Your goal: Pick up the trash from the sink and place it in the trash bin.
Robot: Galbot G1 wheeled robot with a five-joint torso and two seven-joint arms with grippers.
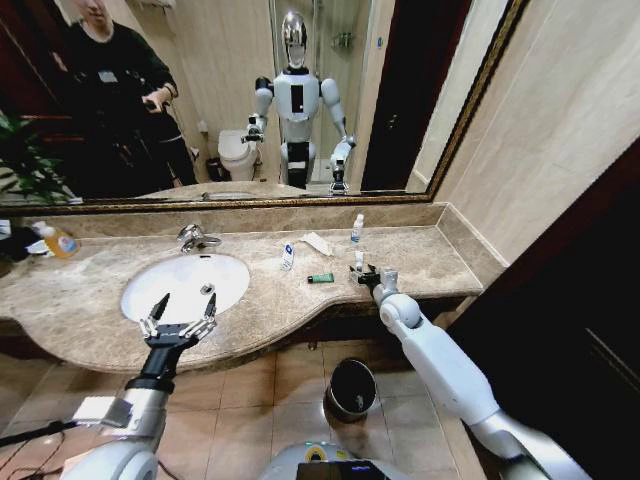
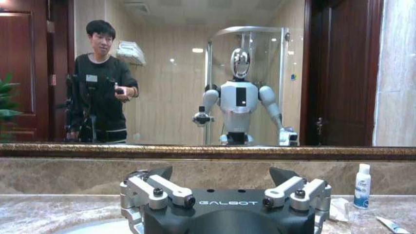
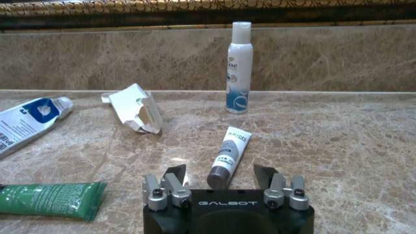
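On the worktop (image 1: pixel 420 262) you have five small toiletry items: two bottles with blue labels, one standing (image 1: pixel 357 228) and one lying (image 1: pixel 287 256); one green tube (image 1: pixel 321 278); one white packet (image 1: pixel 317 243); one small white tube (image 3: pixel 229 156). You also have one soap bottle (image 1: pixel 56 240), one sink (image 1: pixel 232 272), one trash bin (image 1: pixel 351 388) and two pincers, left (image 1: pixel 179 312) and right (image 1: pixel 368 272).

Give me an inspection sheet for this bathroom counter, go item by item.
Surface: beige marble counter, dry-looking; white sink holds no trash.
Job's things: upright bottle, lying bottle, green tube, torn white packet, small white tube, all on the counter; black bin on the floor.
Clutter: orange soap bottle.
Hands: left hand open over the sink's front edge; right hand open around the small white tube's end.
Cables: dark ones by the left arm and on the floor.
Surroundings: mirror, chrome faucet.
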